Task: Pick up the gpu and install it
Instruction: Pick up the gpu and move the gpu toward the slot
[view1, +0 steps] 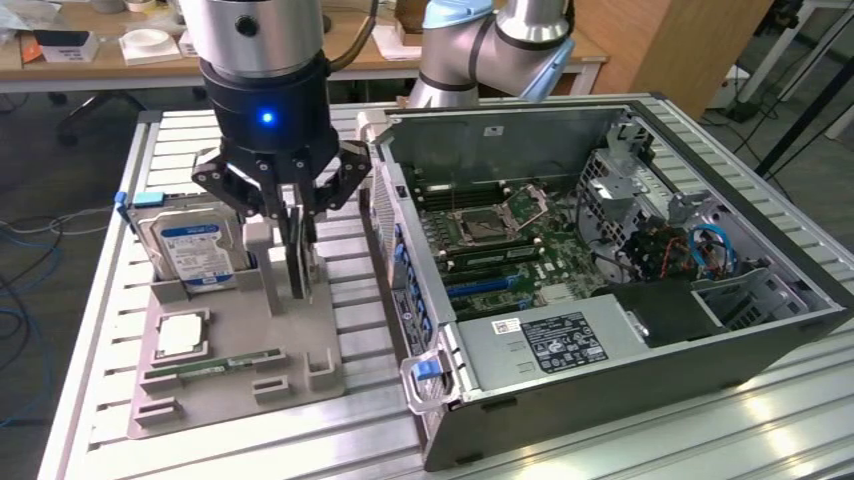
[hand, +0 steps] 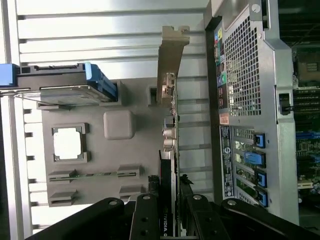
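The gpu (view1: 296, 262) hangs on edge above the grey holder (view1: 234, 400), near the middle of the scene in the exterior view, and the tool (view1: 290, 212) comes straight down over its upper edge. The tool is clamped on the gpu: in the wrist view its dark fingers (hand: 151, 187) press against the card's two faces, and the silver end bracket sticks out at the card's far end.

At the exterior view's left, a hard drive (view1: 195, 252) with a blue-white label stands upright at the back corner of the same holder. In front of it, a square processor chip (view1: 179, 336) lies flat in its recess. Just nearer the camera, a narrow green memory stick (view1: 214, 368) lies in a long groove. The holder rests on the slatted metal surface (view1: 80, 400).

To the right of the gpu and well clear of it, an open computer case (view1: 534, 425) lies on its side on the surface. Its motherboard (view1: 534, 250) is exposed, a power supply (view1: 554, 342) with a black label sits along the near edge, and blue cables (view1: 714, 245) curl at the far right. The arm's base (view1: 501, 40) rises behind the case.
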